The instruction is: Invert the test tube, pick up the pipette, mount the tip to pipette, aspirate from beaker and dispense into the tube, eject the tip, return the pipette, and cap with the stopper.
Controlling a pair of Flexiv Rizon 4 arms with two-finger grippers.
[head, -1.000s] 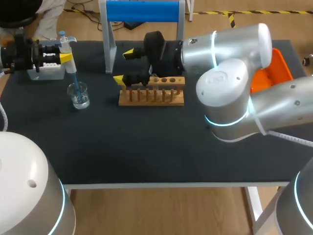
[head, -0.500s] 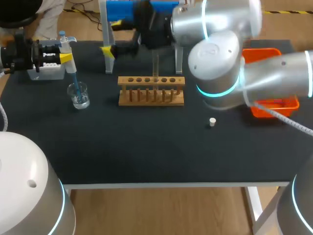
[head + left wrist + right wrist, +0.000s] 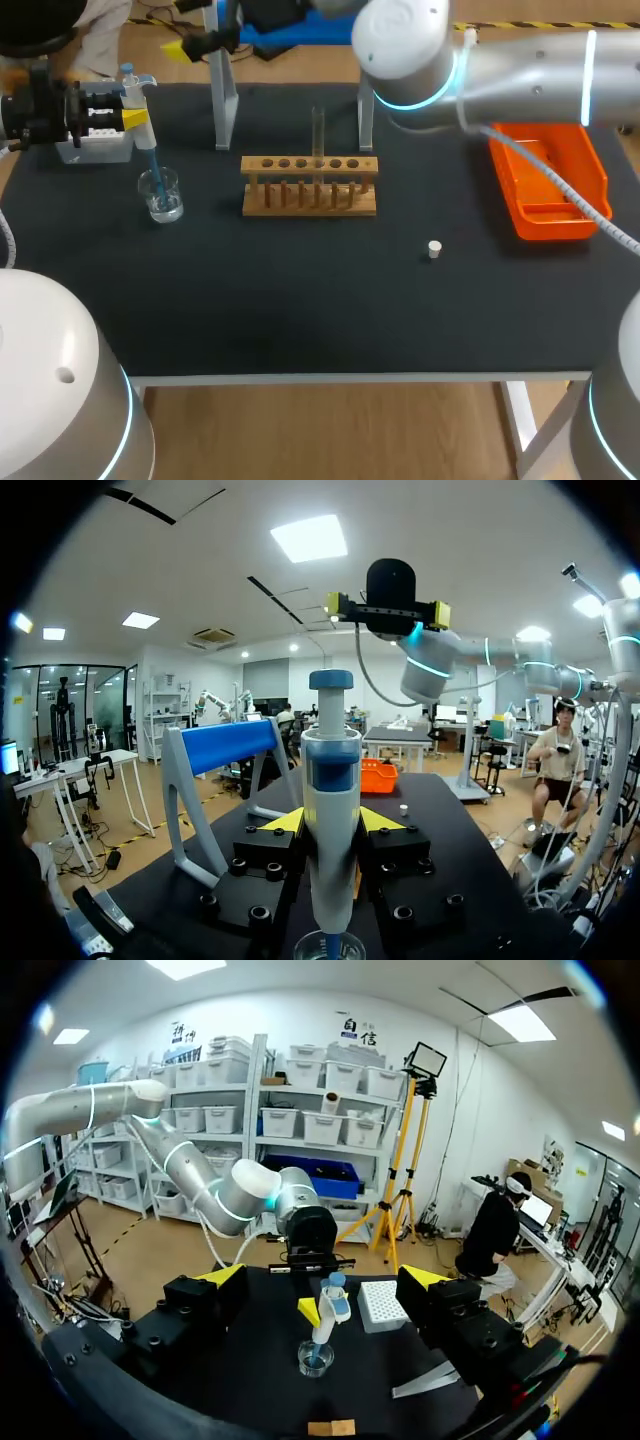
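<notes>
at the beaker our left gripper clasps the pipette, aspirating, we judge; right gripper spread, empty; dispensing, ejecting, capping remain.

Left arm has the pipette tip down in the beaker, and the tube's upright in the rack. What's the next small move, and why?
Probably aspirate in place, before any lift. The left gripper is shut on the pipette, whose tip reaches down inside the beaker. The test tube stands mouth-up in the rack, and the right gripper hangs open, high and clear.
</notes>
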